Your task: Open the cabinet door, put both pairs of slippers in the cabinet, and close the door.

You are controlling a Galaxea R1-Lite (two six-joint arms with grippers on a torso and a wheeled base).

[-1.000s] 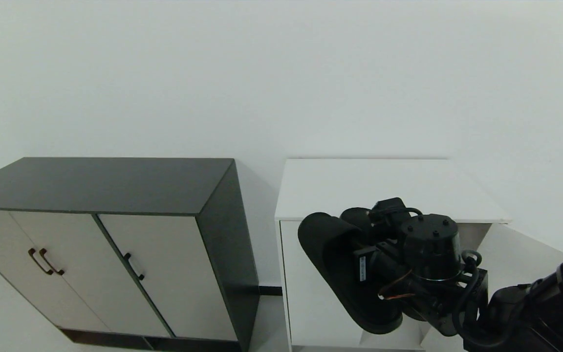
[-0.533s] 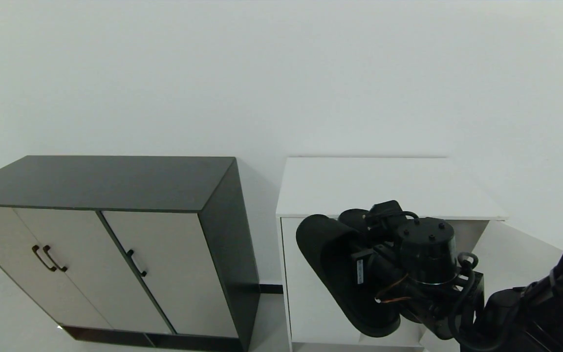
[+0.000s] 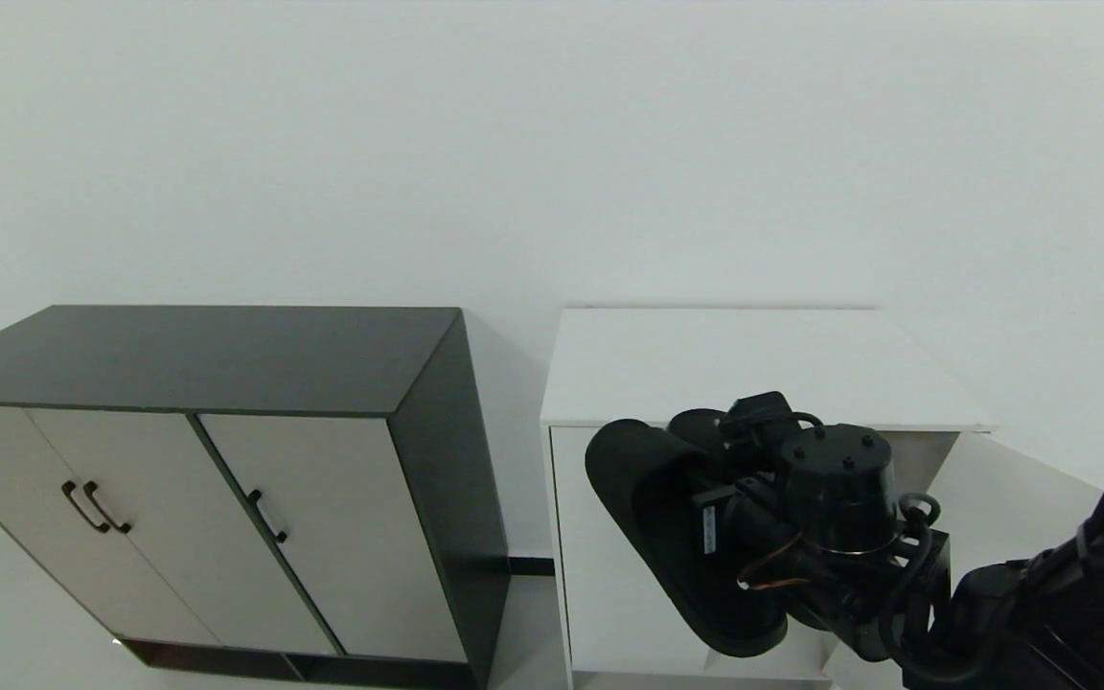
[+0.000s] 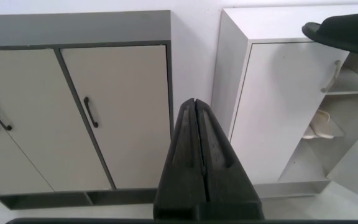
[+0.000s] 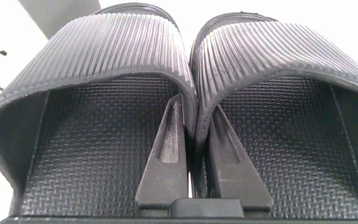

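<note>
Barely anything has shifted: the right gripper still pinches the black slippers together, just near the white cabinet. The left gripper is closed, empty. With pale slippers already shelved, placing likely comes next.

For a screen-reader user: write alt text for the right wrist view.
The right gripper clamps a pair of black slippers side by side by their touching inner edges, one of its fingers inside each slipper beneath the ribbed strap. A white surface shows behind them.
</note>
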